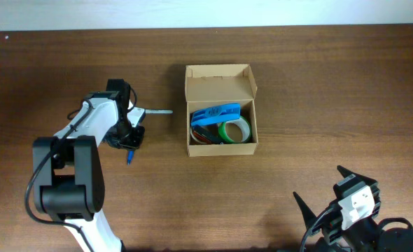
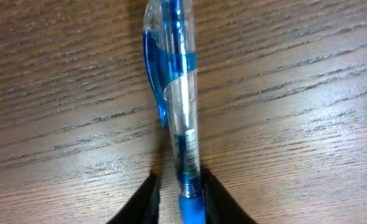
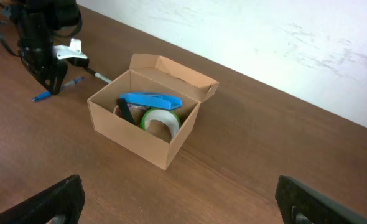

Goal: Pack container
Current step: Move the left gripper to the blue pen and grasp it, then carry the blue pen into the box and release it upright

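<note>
The container (image 1: pixel 220 148) is a tan cardboard box with its flap lid open at the back; it also shows in the right wrist view (image 3: pixel 134 134). Inside lie a flat blue case (image 1: pixel 215 113), a green tape roll (image 1: pixel 236 130) and a darker roll. A blue clear pen (image 2: pixel 180 124) lies on the table left of the box (image 1: pixel 130 158). My left gripper (image 2: pixel 180 202) is down at the table with its fingers close on either side of the pen, a small gap on the left side. My right gripper (image 3: pixel 183 202) is open and empty near the front right.
A grey pen (image 1: pixel 157 111) lies on the table between my left gripper (image 1: pixel 127 136) and the box. The white wall runs along the table's far edge (image 3: pixel 283 43). My right arm (image 1: pixel 353 203) sits at the front right corner.
</note>
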You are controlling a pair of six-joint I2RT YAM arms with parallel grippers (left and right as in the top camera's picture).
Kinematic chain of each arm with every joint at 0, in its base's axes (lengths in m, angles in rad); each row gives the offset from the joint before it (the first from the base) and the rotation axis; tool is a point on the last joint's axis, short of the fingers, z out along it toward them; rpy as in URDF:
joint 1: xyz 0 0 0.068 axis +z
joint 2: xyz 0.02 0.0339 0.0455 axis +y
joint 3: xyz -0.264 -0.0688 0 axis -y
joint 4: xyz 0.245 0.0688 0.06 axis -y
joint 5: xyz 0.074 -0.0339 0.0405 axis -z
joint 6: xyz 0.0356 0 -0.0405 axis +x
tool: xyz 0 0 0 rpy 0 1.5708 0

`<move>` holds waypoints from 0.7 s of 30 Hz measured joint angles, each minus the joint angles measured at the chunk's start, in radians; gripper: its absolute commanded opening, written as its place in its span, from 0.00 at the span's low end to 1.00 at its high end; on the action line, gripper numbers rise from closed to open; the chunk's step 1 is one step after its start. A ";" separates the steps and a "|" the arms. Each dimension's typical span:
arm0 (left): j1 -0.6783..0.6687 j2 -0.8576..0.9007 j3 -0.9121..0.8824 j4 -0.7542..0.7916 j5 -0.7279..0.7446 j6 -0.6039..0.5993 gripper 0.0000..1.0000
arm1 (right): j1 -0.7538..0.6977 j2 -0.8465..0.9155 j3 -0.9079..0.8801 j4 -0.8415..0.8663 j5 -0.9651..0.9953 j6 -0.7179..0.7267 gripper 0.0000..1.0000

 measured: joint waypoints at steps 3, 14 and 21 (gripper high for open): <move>0.000 0.000 0.000 0.009 0.007 0.000 0.08 | 0.000 0.000 0.000 0.000 0.000 0.000 0.99; 0.007 0.000 0.000 0.012 0.029 -0.013 0.02 | 0.000 0.000 0.000 0.000 0.000 0.000 0.99; 0.006 -0.018 -0.002 0.026 0.056 -0.059 0.02 | 0.000 0.000 0.000 0.000 0.000 0.000 0.99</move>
